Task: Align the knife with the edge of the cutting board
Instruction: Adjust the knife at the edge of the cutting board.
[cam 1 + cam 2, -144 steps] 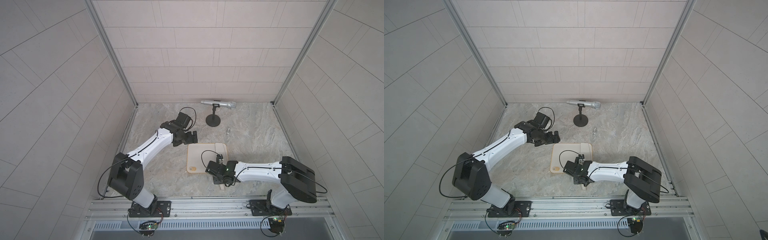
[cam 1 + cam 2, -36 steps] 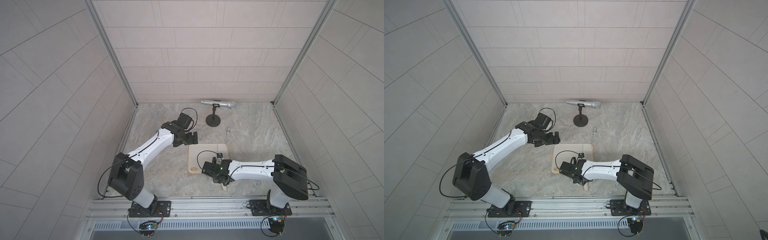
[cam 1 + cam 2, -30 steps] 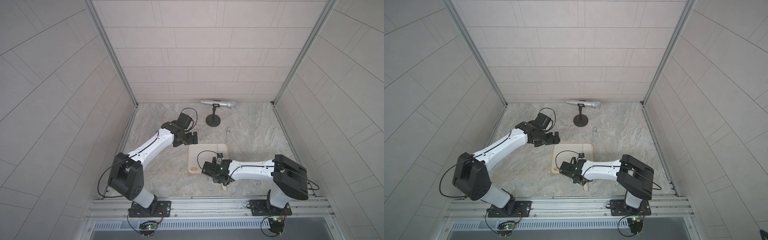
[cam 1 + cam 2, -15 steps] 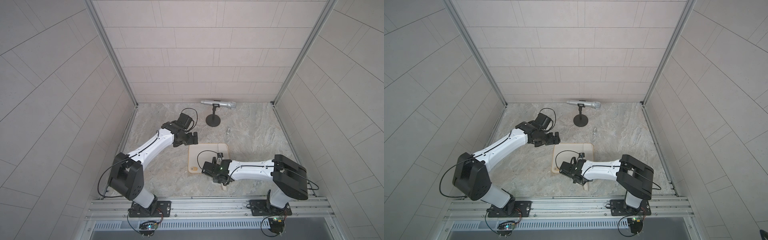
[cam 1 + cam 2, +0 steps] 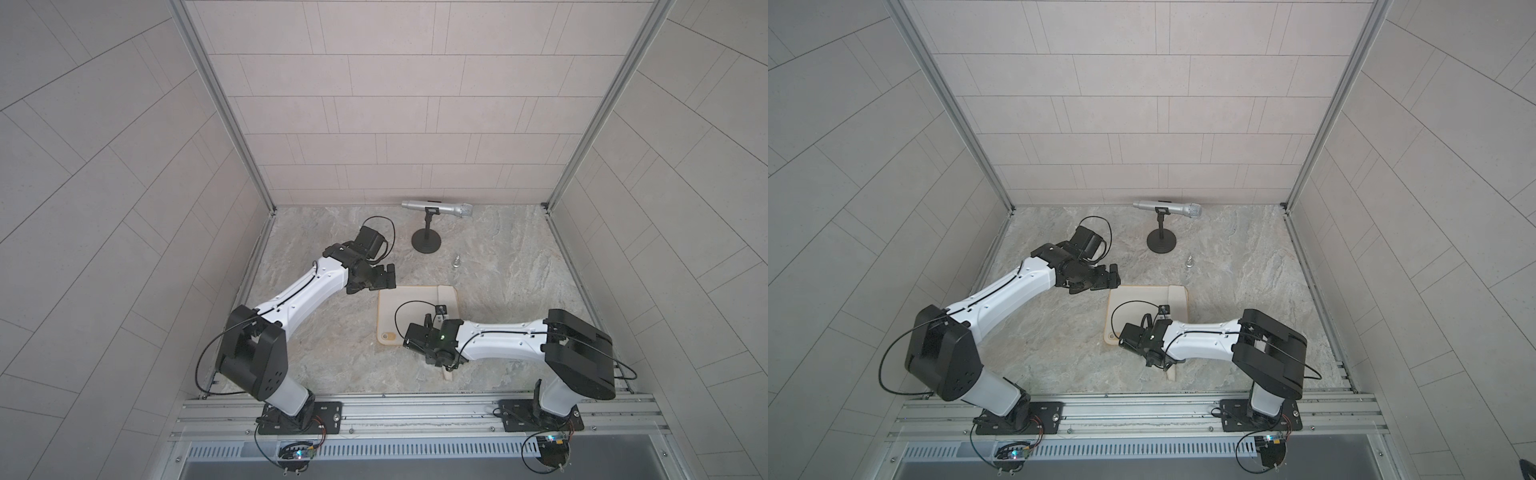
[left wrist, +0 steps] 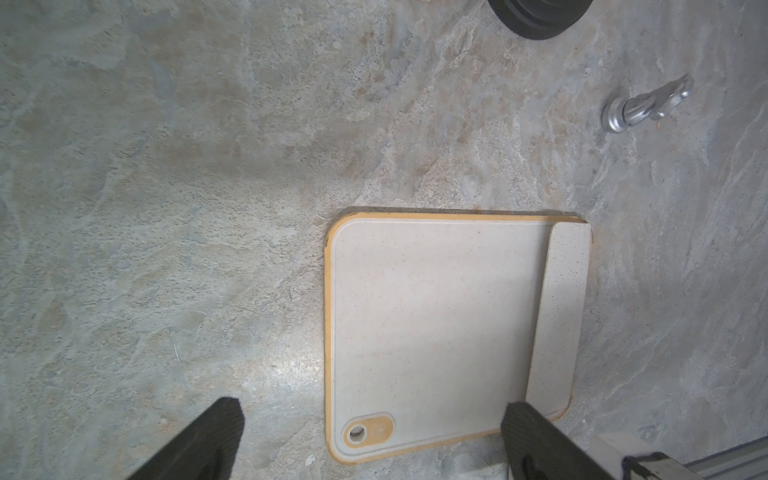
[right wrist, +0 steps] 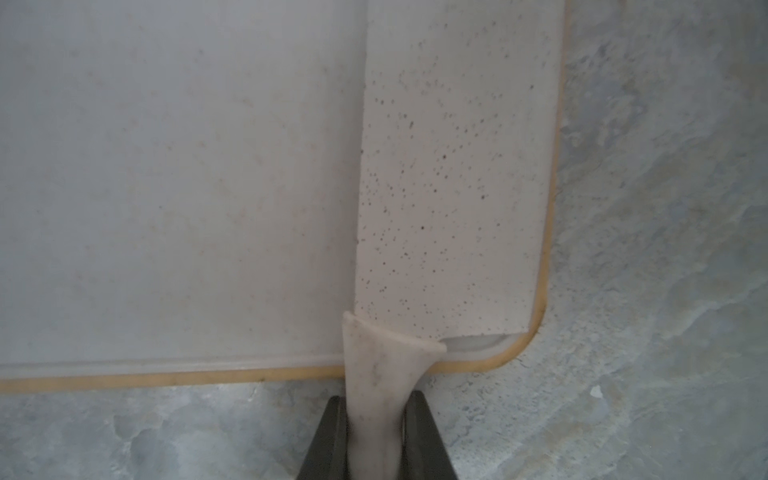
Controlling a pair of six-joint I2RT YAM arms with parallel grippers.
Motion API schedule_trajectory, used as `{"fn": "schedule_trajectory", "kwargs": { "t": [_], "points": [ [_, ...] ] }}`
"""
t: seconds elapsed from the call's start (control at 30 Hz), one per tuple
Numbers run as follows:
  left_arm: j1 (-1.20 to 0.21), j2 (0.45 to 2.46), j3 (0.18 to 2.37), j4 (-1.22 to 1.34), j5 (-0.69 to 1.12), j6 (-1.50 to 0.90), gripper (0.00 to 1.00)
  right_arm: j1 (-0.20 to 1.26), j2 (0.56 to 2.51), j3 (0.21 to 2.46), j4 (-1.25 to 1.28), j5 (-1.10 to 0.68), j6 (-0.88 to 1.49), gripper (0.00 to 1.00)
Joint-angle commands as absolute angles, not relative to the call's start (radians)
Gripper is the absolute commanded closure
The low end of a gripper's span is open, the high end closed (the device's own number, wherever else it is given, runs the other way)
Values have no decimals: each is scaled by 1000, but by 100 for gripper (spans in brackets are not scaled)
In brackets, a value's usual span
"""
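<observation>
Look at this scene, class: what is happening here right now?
The right gripper is closed on the handle of the knife, whose blade lies flat on the cutting board, running along its right edge. The left gripper hovers open over the table by the board's far left corner, holding nothing.

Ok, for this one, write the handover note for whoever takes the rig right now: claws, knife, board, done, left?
Left claw: open, empty, hovering beside the cutting board, at its far corner.
Right claw: shut on the knife at its handle, just off the board's near edge.
Knife: blade flat on the board, its long side running along the rim on the robot's right side.
Done: alignment looks achieved.
Left: release the handle, then withdraw without nudging the knife.
</observation>
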State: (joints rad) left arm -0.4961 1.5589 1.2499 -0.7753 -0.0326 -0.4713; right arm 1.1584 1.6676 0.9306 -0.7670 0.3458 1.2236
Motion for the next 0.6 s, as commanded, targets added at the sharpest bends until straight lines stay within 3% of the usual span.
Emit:
{"fn": "schedule_trajectory", "kwargs": {
  "t": [0.0, 0.23, 0.57],
  "points": [
    [-503, 1553, 1258, -793, -39, -466, 0, 1155, 1652, 895, -708, 325, 1234, 73],
    [-505, 1553, 1259, -796, -44, -468, 0, 1154, 1612, 834, -652, 273, 1222, 56],
    [-511, 1552, 1261, -799, -53, -466, 0, 1197, 1641, 806, -621, 248, 1251, 57]
  ]
}}
